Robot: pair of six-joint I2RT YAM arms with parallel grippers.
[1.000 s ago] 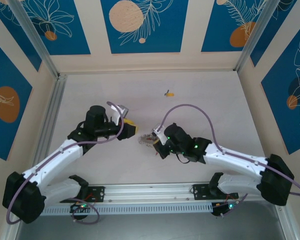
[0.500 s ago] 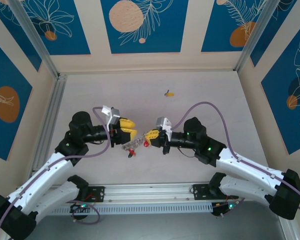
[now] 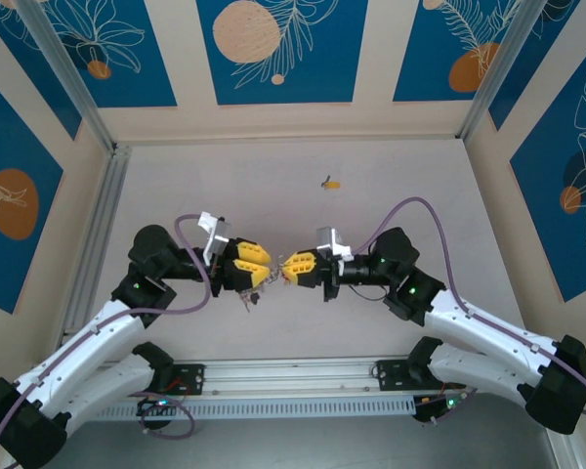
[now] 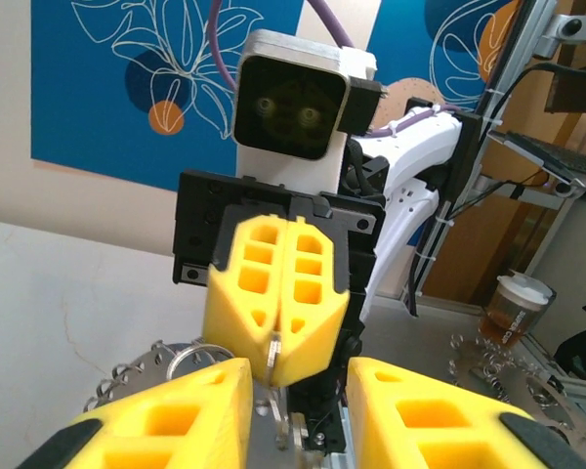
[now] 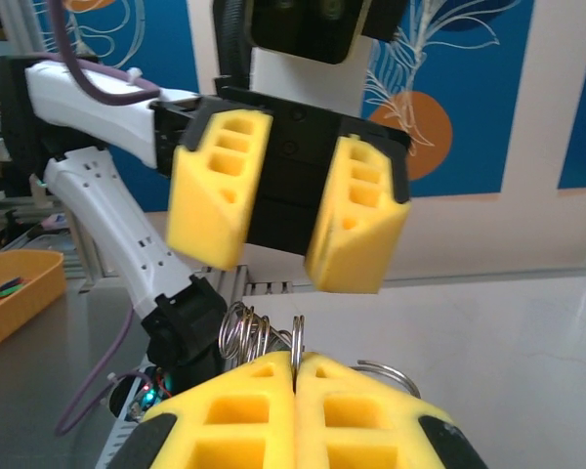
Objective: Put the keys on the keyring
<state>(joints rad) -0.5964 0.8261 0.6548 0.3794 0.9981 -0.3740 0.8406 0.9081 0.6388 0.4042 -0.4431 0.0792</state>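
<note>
Right gripper [image 3: 287, 266]: fingers pressed together on the rim of the keyring [image 5: 242, 337], held off the table [image 3: 420, 195]. Left gripper [image 3: 264, 268]: fingers apart, facing it, just beside the ring. Yellow-tagged key [image 3: 329, 182]: lying far back, well apart.

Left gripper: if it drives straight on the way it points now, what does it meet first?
Most likely the keyring, pinched edge-on in the shut right gripper directly facing the left gripper. The ring's edge lines up with its open gap, though depth is unclear.
</note>
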